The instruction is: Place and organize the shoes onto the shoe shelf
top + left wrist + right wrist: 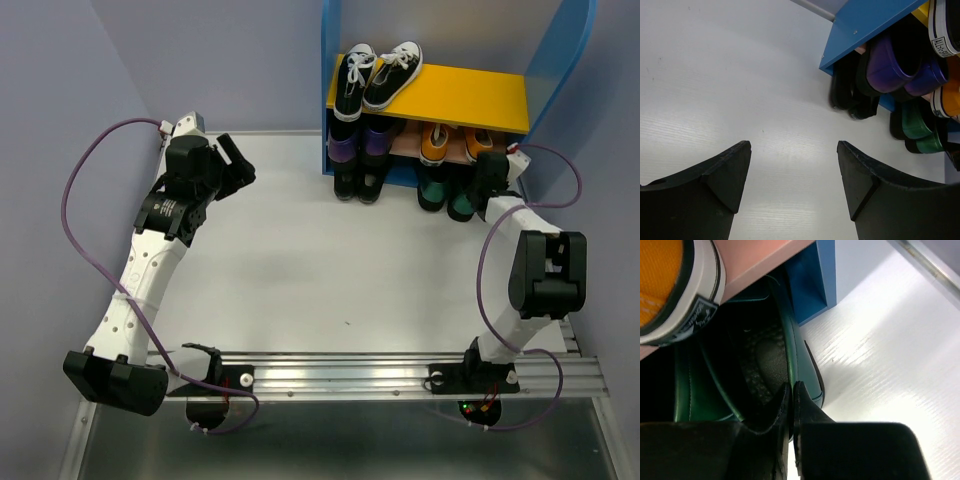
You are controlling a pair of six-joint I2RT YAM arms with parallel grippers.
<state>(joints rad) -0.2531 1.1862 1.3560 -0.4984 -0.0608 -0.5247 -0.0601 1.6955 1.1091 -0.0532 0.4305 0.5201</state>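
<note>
I see bright, even light from above. The white table (890, 340) glares in my wrist views. It is darker under the shoe shelf (815, 280). The black shoes (842, 95) look a bit blurry.

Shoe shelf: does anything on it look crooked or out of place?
Only slightly: the black sneakers on the yellow upper board splay apart at an angle, crowded at its left end, one seemingly poking over the front edge.

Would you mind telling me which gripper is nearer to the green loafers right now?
Right. The right gripper is at the heel of a green loafer, under the lower board of the shoe shelf; the left gripper hangs over the table, well off to its left.
</note>
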